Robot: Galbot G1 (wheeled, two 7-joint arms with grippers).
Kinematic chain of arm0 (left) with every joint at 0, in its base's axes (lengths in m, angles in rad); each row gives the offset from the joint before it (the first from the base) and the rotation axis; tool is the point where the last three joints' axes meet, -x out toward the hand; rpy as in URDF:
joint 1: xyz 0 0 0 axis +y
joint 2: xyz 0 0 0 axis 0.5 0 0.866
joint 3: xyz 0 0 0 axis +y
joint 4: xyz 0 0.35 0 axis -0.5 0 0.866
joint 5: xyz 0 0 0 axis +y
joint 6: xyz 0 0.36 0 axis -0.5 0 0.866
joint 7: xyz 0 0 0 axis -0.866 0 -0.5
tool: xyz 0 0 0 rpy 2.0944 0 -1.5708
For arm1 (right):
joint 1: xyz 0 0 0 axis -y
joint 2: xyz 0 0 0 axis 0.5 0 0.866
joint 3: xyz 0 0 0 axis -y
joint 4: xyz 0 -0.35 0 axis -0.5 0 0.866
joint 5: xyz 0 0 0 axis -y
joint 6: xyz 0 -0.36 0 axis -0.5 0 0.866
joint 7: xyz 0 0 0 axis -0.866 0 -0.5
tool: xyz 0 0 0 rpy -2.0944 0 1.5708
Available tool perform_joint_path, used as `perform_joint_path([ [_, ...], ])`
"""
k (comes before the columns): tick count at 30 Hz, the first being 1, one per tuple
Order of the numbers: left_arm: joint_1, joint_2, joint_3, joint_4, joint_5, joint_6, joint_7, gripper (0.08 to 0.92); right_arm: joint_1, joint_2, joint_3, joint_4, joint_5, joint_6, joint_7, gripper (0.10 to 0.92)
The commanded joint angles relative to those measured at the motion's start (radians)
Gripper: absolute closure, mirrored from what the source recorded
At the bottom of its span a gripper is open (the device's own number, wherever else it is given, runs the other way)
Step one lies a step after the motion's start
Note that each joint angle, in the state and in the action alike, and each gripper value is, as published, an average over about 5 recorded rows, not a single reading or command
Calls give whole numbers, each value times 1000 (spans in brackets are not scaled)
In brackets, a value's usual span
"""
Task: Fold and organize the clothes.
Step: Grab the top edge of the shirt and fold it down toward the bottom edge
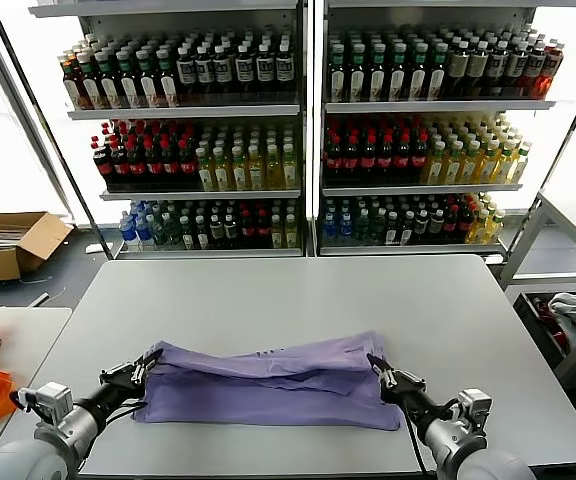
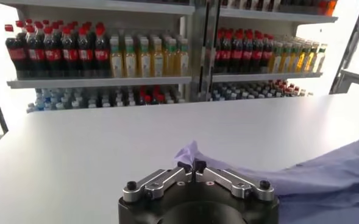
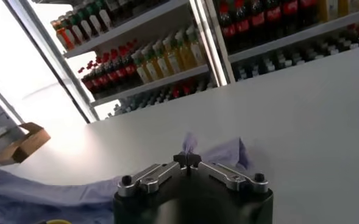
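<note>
Lavender T-shirt lies folded lengthwise near the front edge of the grey table in the head view, left gripper and right gripper pinching its two ends. Left wrist view: closed fingertips clamp a fabric corner. Right wrist view: fingertips likewise nip the cloth.

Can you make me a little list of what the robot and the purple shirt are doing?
shirt: lavender T-shirt, folded into a long band on the white table
left gripper: shut on the shirt's left end
right gripper: shut on the shirt's right end
behind: shelves of drink bottles
</note>
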Motion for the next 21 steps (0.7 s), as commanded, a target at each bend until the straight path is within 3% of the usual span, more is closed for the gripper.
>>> perform_joint_path([
  [1,100,-23,-43,-47,23,-14,9,913,-130,-2,62,91,2,5,-2,918],
  [21,164,-77,-48,-25,121,-41,18,900,-151,19,44,31,-104,1,-23,897],
])
